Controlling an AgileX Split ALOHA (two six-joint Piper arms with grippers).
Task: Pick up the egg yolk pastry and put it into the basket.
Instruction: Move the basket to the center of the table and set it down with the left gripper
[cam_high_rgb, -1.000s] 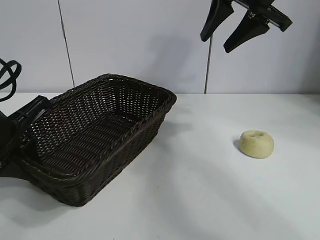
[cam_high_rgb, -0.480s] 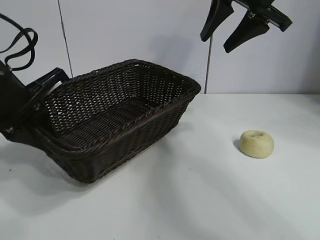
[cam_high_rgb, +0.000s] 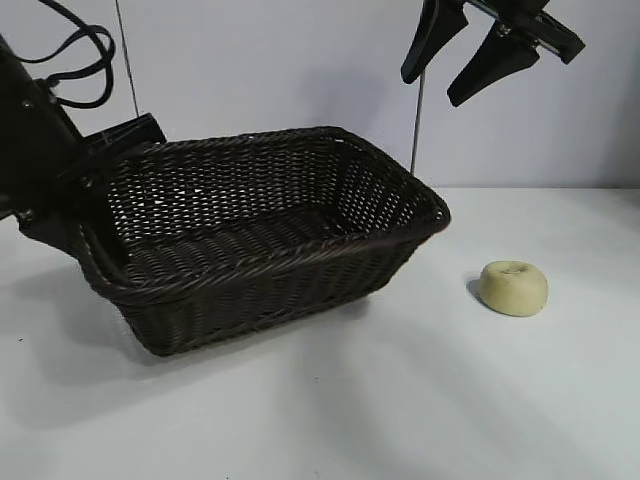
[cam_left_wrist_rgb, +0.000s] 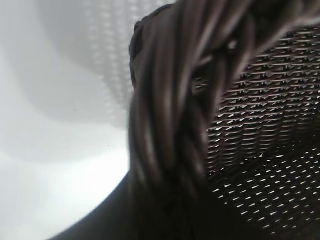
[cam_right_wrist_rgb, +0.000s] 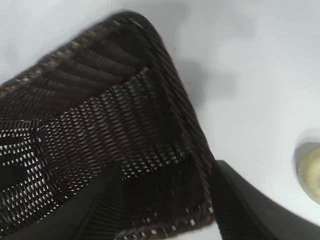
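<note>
We see the left gripper clamped on the nine o'clock rim of the dark brown woven wicker basket, right gripper half-open overhead, empty, pale yellow domed egg yolk pastry at three o'clock.

Exterior camera sits low, near worktop level, facing the arms and the pale back wall; it takes in the whole basket, the egg yolk pastry to its right, and the right pincer hanging at top. Left wrist camera is pressed very close to the basket's braided rim, which fills the middle out of focus; the weave shows beyond, worktop to one side, orientation hard to judge. Right wrist camera looks steeply down from well above, past its own fingers, onto one end of the basket and an edge of the pastry. All three views share the basket.
</note>
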